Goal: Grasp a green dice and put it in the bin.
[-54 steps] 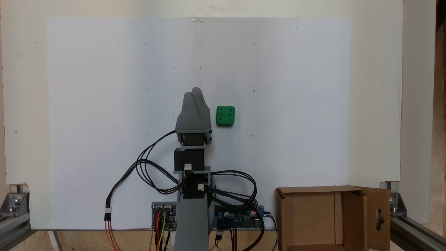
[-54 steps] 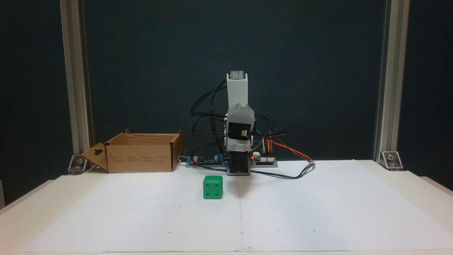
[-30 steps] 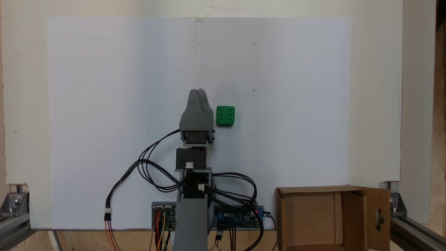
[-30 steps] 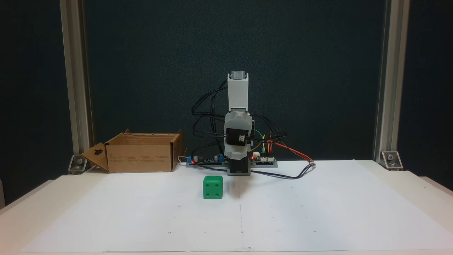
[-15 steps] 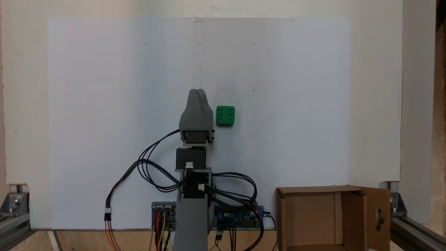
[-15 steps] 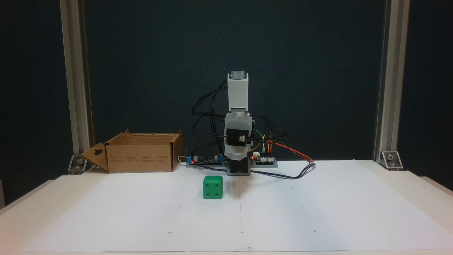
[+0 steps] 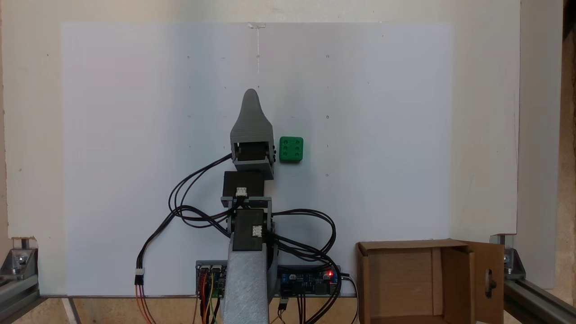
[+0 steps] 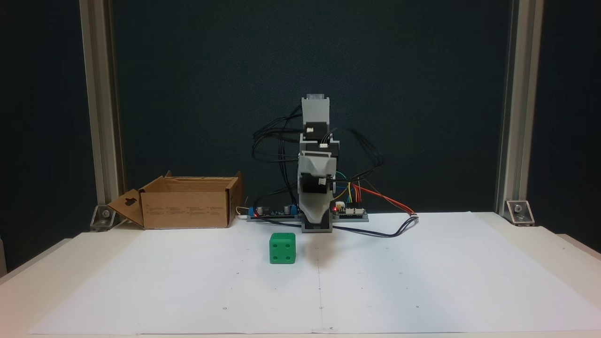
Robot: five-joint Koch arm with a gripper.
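**Green dice untouched as arm reached out**

From above, the gripper (image 7: 250, 93) showed a single tip beyond and left of the green dice (image 7: 291, 149), so whether it was spread could not be told. The cardboard bin (image 7: 456, 265) sat near right.

From the front, the dice (image 8: 282, 248) rested on white paper (image 8: 422, 281), well apart from the bin (image 8: 183, 204). Grasp and drop both remained.

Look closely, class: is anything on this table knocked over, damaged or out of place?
Nothing stands out. The green dice sits flat on the white paper, and the cardboard box stands upright with flaps open.
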